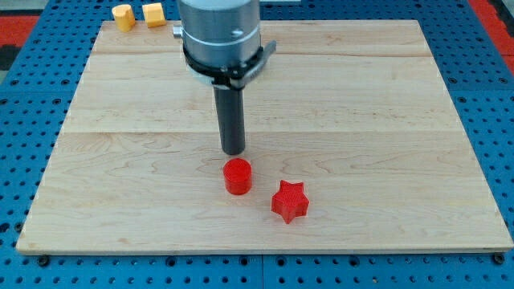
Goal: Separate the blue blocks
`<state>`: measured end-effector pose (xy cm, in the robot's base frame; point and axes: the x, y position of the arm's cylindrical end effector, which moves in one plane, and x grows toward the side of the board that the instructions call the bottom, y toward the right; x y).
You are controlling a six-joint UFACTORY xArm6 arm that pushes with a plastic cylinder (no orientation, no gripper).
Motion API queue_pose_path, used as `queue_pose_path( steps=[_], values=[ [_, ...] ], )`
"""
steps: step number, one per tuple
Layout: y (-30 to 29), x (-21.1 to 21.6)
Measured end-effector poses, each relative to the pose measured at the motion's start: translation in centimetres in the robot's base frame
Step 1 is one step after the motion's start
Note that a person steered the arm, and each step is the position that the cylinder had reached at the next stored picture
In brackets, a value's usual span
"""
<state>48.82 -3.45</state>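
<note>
No blue block shows in the camera view. My tip (233, 152) stands on the wooden board (385, 120) near its middle. A red cylinder (237, 177) sits just below my tip, a small gap apart. A red star-shaped block (289, 201) lies to the lower right of the cylinder. The arm's grey body hides part of the board's top edge.
Two yellow blocks, one rounded (123, 16) and one squarish (153, 14), sit at the board's top left corner, at or just past its edge. A blue pegboard surface (24, 120) surrounds the board.
</note>
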Motion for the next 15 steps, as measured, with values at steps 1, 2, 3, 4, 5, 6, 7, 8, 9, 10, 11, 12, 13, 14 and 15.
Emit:
queue_pose_path(
  steps=[1,2,3,4,5,6,7,8,9,10,11,12,13,14,15],
  values=[
    [-0.6,1.0],
    [1.2,0.2],
    [2.8,-6.5],
    [9.5,-14.9],
    [13.4,-21.1],
    [9.8,-27.1],
    [6.4,-28.8],
    [0.9,-25.9],
    [-1.9,-20.4],
    [-4.4,-15.4],
    [-10.3,-15.8],
    [-8.9,-16.9],
    [-8.9,-20.3],
    [-8.3,-21.9],
    [-6.2,-24.3]
  ],
)
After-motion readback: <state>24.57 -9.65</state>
